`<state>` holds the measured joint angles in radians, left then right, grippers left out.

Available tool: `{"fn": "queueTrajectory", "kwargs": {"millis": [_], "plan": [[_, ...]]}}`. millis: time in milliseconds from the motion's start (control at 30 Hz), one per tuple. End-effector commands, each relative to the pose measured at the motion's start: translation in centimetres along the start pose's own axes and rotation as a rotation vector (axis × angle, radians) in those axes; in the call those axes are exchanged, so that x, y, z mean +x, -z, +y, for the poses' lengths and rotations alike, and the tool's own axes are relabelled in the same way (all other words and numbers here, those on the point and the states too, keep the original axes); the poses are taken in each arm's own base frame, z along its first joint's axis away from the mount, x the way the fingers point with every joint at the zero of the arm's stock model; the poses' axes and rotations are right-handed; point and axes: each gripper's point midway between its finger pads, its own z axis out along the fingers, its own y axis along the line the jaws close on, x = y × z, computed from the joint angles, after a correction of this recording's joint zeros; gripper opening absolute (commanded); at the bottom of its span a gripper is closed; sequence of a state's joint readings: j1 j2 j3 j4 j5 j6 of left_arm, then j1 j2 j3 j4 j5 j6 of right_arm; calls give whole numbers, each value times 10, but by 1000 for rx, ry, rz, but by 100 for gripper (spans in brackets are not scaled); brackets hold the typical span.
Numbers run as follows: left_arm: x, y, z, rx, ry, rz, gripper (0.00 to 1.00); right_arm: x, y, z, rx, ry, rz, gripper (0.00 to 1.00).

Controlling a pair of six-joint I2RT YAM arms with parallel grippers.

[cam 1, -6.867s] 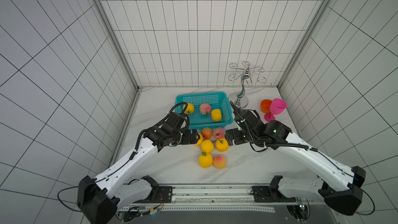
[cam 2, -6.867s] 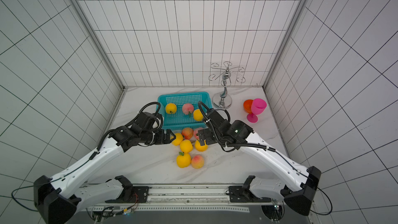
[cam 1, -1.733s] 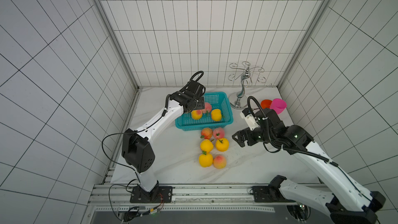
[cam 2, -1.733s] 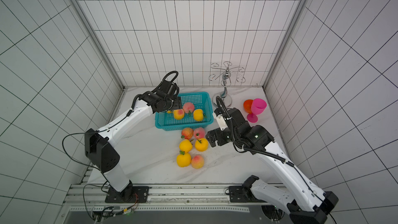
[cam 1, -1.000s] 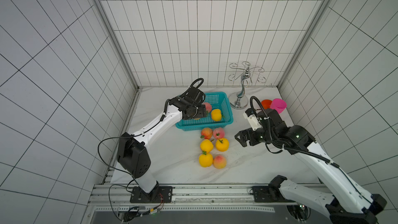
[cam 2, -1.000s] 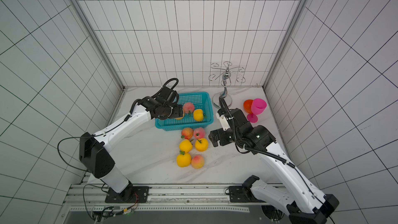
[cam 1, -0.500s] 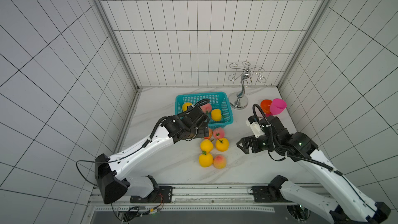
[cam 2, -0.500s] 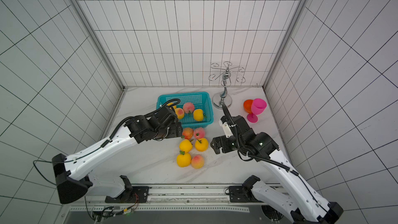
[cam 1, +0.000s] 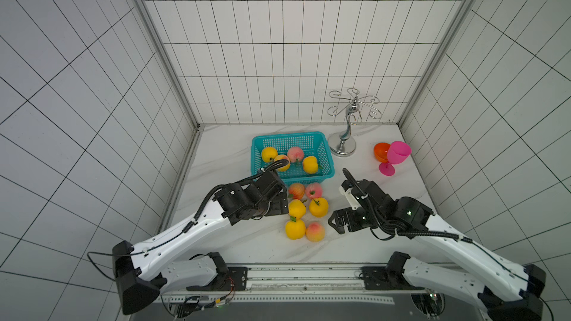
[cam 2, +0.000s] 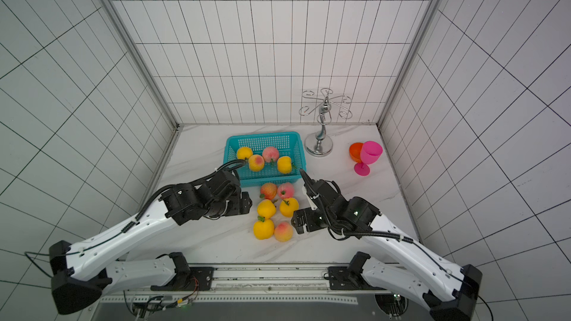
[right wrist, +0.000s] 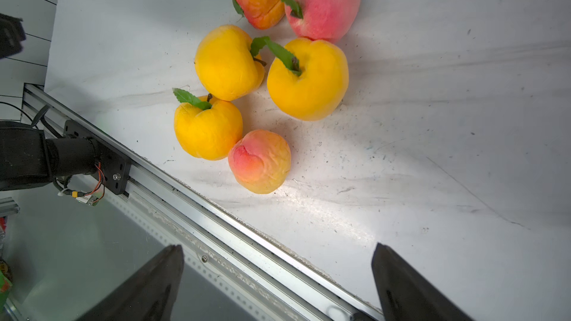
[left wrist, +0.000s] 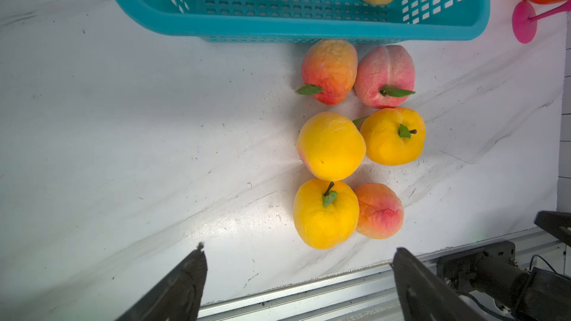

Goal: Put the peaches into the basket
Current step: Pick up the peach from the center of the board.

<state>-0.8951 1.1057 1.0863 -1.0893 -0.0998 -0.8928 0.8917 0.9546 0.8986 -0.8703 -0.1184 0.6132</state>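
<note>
marble table (cam 1: 241, 242), basket (cam 1: 290, 142), ten peaches (cam 1: 319, 207), goblets (cam 1: 398, 152), stand (cam 1: 342, 149)

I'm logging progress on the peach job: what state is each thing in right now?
basket: upright on the table, four peaches inside.
loose peaches: six, clustered in front of the basket, none gripped.
left gripper: open, empty, beside the cluster.
right gripper: open, empty, beside the cluster.
pink goblet: upright.
orange goblet: partly hidden behind the pink one.
metal stand: upright, hooks bare.

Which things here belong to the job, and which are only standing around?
Job: turquoise basket; four peaches inside it; six loose peaches in front of it.
Standing around: pink goblet; orange goblet; metal stand.
</note>
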Motion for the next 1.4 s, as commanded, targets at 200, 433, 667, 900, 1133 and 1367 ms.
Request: {"fn": "queueTrajectory", "kwargs": {"millis": [200, 433, 667, 900, 1133, 1367], "plan": [[33, 3, 0, 161, -51, 63, 93, -2, -58, 34, 65, -59, -31, 99], [53, 3, 7, 212, -87, 107, 93, 13, -84, 37, 124, -123, -3, 99], [50, 6, 16, 215, -126, 57, 93, 21, -95, 20, 192, -184, -4, 99], [55, 13, 16, 233, -138, 85, 93, 31, -105, 8, 234, -228, 9, 99], [56, 17, 25, 226, -113, 57, 93, 37, -119, 6, 254, -206, 44, 99], [58, 19, 31, 227, -94, 46, 93, 37, -123, 2, 245, -206, 38, 97]]}}
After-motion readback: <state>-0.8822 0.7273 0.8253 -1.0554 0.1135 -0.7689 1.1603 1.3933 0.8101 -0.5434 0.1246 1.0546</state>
